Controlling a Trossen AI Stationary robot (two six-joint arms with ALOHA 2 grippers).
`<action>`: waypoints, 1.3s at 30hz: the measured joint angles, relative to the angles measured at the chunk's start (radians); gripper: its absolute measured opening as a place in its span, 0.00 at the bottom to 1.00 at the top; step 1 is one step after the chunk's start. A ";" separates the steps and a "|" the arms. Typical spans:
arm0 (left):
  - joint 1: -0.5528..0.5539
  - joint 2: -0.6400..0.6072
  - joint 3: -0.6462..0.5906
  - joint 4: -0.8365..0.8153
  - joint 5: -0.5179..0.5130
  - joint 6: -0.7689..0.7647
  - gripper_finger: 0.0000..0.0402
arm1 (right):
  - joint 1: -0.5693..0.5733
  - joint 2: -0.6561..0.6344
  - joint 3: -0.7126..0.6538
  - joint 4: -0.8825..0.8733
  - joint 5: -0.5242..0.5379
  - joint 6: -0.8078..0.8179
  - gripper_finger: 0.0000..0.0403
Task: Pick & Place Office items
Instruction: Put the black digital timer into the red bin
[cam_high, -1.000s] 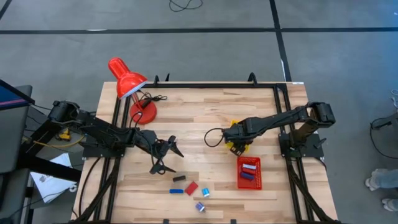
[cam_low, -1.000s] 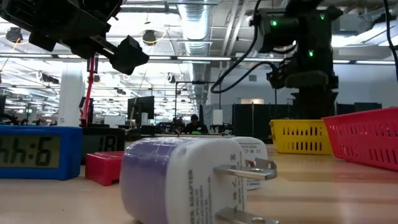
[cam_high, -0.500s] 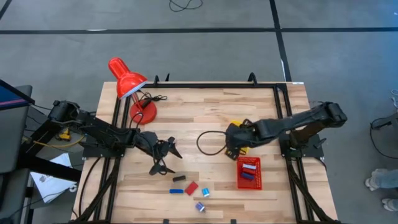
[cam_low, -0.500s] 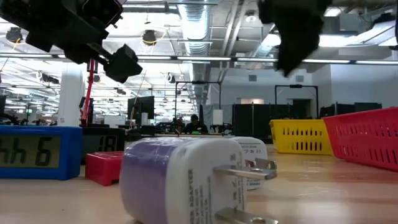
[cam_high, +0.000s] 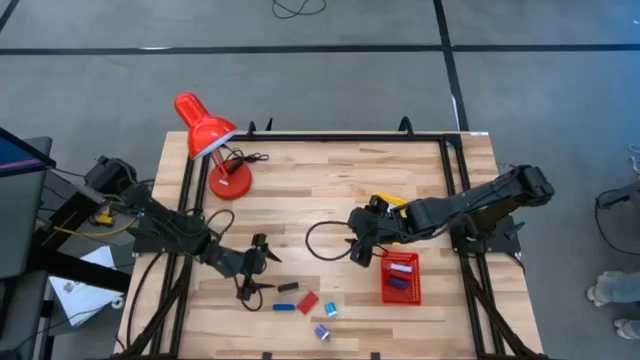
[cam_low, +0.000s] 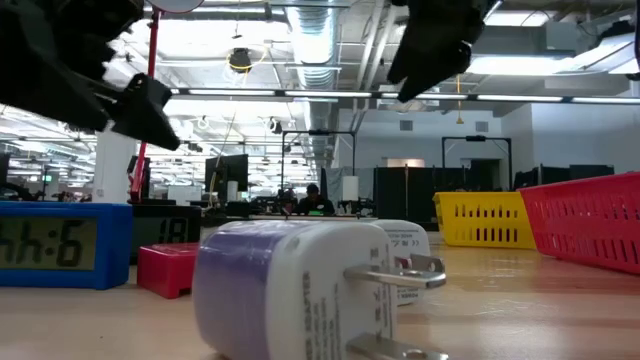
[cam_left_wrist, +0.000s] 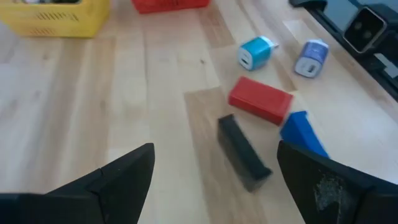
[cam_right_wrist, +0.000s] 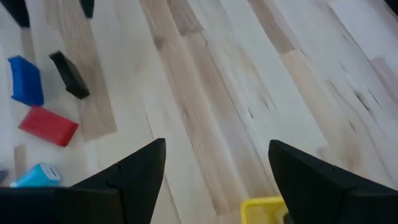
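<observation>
The office items lie loose on the wood near the table's front edge: a black bar (cam_high: 288, 287), a blue bar (cam_high: 283, 307), a red block (cam_high: 307, 301), a light-blue charger (cam_high: 329, 309) and a purple-and-white charger (cam_high: 321, 332). My left gripper (cam_high: 258, 270) hovers open just left of the black bar (cam_left_wrist: 244, 152), which shows between its fingers but ahead of them. My right gripper (cam_high: 356, 250) hangs open above bare wood at mid-table, between the yellow tray (cam_high: 385, 203) and the items. A red mesh basket (cam_high: 400, 277) holds a few pieces.
A red desk lamp (cam_high: 212, 140) stands at the far left corner. A black cable (cam_high: 322, 240) loops in the air beside my right gripper. The yellow tray (cam_low: 485, 220) and the red basket (cam_low: 590, 232) stand at the right. Bare wood lies between the two grippers.
My left gripper has swung toward the table's near edge and sunk a little, turning toward the loose items. My right gripper has risen from over the yellow tray and gone toward the table's middle, tipping up; the cable loop has shifted with it.
</observation>
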 joint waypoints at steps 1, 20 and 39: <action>-0.016 0.011 0.000 0.002 -0.012 -0.016 0.82 | -0.004 0.003 0.001 0.007 0.001 0.003 0.69; -0.060 0.250 0.000 0.165 -0.046 -0.165 0.82 | -0.028 0.045 0.002 0.010 -0.006 0.007 0.69; -0.040 0.386 0.000 0.289 -0.078 -0.169 0.66 | -0.028 0.044 0.002 0.010 -0.008 0.008 0.69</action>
